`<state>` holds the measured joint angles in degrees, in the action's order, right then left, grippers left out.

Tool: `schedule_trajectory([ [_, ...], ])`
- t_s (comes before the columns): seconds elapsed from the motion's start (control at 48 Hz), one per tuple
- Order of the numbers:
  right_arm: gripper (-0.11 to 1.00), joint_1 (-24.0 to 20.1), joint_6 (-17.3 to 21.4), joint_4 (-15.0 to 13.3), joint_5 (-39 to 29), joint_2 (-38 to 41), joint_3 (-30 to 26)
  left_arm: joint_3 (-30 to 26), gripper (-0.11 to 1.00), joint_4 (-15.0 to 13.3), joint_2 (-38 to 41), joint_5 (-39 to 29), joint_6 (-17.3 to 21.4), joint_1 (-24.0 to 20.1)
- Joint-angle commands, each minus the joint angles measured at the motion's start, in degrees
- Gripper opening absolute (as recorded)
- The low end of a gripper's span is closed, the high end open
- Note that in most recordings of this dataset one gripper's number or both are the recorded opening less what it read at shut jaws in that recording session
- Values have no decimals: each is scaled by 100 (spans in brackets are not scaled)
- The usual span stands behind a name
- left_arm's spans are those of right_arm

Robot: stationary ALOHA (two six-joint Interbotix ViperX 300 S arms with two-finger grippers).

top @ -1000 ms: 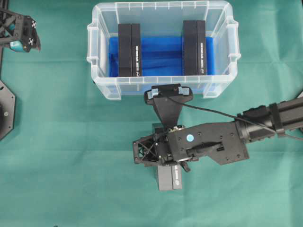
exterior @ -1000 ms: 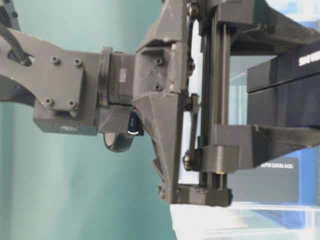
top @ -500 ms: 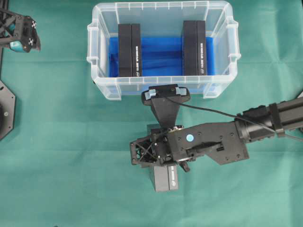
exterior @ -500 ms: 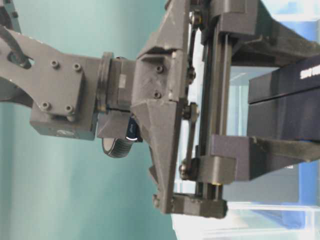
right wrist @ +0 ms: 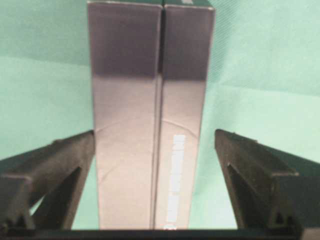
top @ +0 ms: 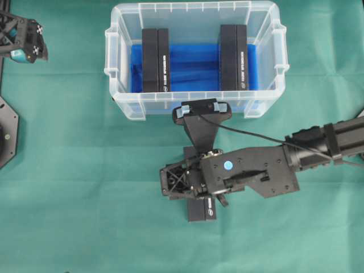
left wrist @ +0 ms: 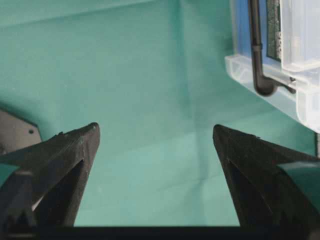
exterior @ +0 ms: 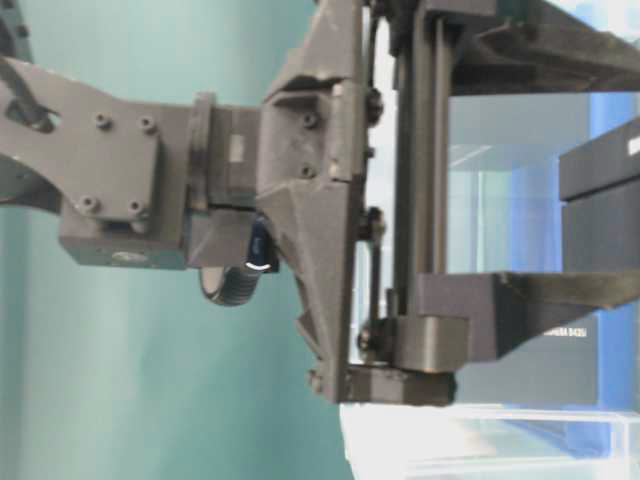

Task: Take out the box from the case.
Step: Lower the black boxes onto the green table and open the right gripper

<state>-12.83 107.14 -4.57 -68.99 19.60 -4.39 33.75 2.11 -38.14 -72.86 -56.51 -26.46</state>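
The case (top: 193, 8) is a clear bin with a blue floor at the top centre; its corner (left wrist: 270, 82) also shows in the left wrist view. Two black boxes (top: 155, 60) (top: 234, 57) stand inside it. A third black box (top: 202, 211) (right wrist: 150, 125) lies on the green cloth outside the case, partly hidden under my right gripper (top: 190, 185). That right gripper (right wrist: 155, 132) is open, its fingers on either side of the box with a clear gap on the right side. My left gripper (top: 25, 40) (left wrist: 155, 127) sits at the far top left, open and empty.
Green cloth (top: 85, 187) covers the table. The right arm (top: 318, 145) reaches in from the right edge, and its wrist camera mount (top: 202, 111) sits just in front of the case's near wall. A black base plate (top: 7, 133) lies at the left edge.
The right jaws have spread apart and let go of the black box, which still rests on the cloth. The left arm has not moved.
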Motion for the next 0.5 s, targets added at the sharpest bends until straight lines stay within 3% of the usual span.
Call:
schedule_trajectory([
  [0.0,92,-9,0,-53,-44,-149,-141,-53,95,18,-26,26,9,-18],
  [0.25,92,-9,0,-79,-149,-176,-255,-53,95,18,-35,26,9,-18],
  [0.479,92,-9,0,-290,-659,-360,-536,-53,95,18,-35,26,9,-18],
])
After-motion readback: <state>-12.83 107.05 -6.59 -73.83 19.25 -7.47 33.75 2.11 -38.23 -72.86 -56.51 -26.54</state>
